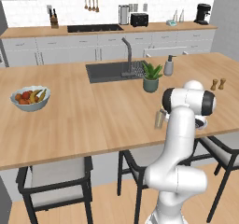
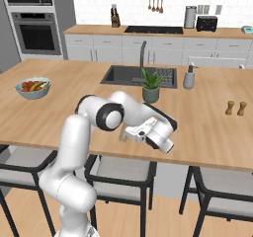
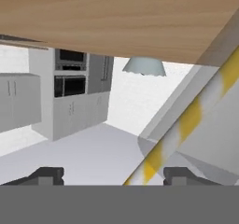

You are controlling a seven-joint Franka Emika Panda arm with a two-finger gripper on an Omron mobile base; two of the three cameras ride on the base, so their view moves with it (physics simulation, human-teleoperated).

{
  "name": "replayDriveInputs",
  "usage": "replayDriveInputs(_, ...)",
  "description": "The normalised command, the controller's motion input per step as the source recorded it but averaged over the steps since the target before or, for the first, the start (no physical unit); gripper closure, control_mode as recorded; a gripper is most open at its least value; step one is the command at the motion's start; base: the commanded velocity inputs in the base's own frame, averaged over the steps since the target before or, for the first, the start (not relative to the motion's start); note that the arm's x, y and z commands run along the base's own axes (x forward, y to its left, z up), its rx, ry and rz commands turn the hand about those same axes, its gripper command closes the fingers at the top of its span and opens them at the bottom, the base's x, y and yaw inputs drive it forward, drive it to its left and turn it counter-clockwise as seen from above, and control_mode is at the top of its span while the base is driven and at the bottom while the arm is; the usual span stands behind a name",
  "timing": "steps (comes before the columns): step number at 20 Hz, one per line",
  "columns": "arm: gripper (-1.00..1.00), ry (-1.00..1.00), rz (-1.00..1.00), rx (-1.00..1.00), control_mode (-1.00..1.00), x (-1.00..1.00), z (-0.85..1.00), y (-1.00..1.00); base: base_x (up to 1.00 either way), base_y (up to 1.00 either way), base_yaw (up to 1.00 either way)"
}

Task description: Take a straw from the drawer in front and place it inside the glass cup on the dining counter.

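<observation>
The robot's hand [image 2: 170, 138] is low over the near edge of the big wooden bench [image 1: 70, 120], right by the small glass cup [image 1: 160, 119]. The cup leans toward the hand on the wood, near the green plant pot [image 1: 151, 84] and on the side of it toward the stools, with the dark sink [image 1: 112, 71] just past the pot. In the hand view, a striped yellow and white straw [image 3: 186, 125] runs on a slant past one of the two dark fingertips [image 3: 179, 174], close against a clear, greyish wall that looks like the side of the cup. The two fingertips stand far apart, so the hand looks wide open, and it does not seem to be squeezing the straw. I think the hand is opening so the straw can drop and stay in the cup. The straw leans as the cup does, though I cannot see its bottom end. The hand view is rolled over, so the bench shows at the top. Next, the hand should lift away slowly so it does not knock the cup over.
</observation>
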Motion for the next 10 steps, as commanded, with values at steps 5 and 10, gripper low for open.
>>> replayDriveInputs(5, -1.0, -0.13, 0.0, -0.02, -1.0, 0.02, -0.32, 0.21, 0.0, 0.0, 0.0)
replayDriveInputs(10, -1.0, -0.2, 0.0, -0.06, -1.0, -0.32, -0.38, 0.32, 0.0, 0.0, 0.0)
